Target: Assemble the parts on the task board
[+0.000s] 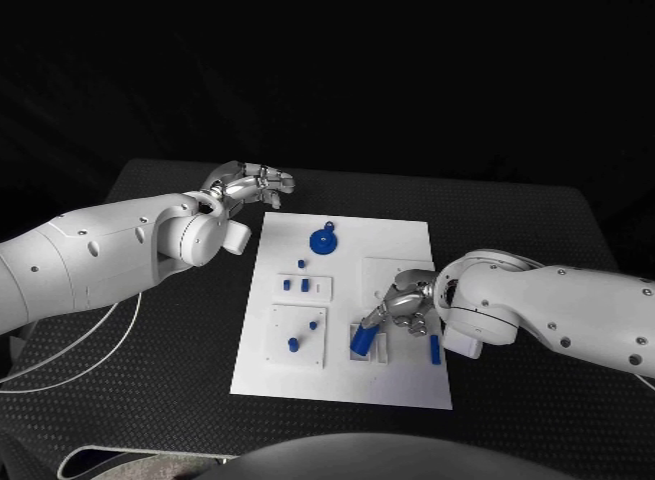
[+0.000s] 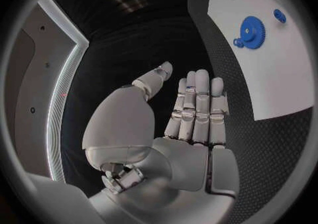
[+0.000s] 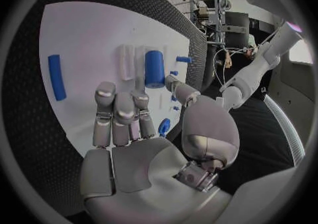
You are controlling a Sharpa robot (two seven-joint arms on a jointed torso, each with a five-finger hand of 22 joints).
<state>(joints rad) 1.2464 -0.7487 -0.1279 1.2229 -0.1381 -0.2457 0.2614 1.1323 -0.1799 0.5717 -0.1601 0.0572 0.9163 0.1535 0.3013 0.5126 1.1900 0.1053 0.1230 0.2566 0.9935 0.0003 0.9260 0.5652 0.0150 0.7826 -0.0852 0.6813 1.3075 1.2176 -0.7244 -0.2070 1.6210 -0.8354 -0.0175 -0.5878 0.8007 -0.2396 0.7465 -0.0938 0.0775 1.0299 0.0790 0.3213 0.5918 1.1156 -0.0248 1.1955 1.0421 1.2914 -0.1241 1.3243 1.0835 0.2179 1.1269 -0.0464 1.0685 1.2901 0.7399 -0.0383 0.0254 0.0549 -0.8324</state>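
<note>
Black table, white task board (image 1: 399,245), blue gear (image 1: 324,241); both hands (image 1: 251,185) (image 1: 402,305) spread, empty.

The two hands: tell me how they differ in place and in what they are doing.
The left hand hovers past the task board's far left corner, over black table; the right hand is over the board's near right part. The left hand is beside no part; the right hand's fingers are beside a blue cylinder. Both are silver, with fingers apart, and neither grips anything.
</note>
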